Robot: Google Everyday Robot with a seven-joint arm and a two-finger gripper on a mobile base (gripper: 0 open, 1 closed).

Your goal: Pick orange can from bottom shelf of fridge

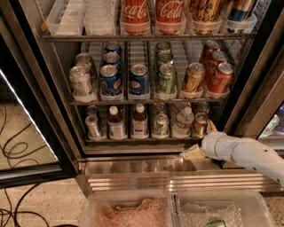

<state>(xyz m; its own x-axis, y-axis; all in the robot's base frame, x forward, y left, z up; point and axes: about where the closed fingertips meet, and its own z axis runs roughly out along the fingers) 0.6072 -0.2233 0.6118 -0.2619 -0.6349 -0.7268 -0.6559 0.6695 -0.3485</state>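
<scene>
Gripper [197,141]: on a white arm reaching in low from the right, over the fridge [133,167] sill; jaws spread, grasping nothing. Orange can [200,124]: upright at the right end of the bottom shelf [133,141], just beyond the jaws, not between them.

White "Coca-Cola" script can be read on 2 red cans, the left can [135,12] and the right can [169,12], which stand side by side on the top rack [146,37] of the fridge [35,75]. The print on the cans of the middle rack [142,101] and on the drinks of the bottom shelf [142,141] is too small to read. The gripper [202,139] bears no lettering; it sits at the right end of the bottom shelf, just beside the orange can [200,124], whose label cannot be read.
</scene>
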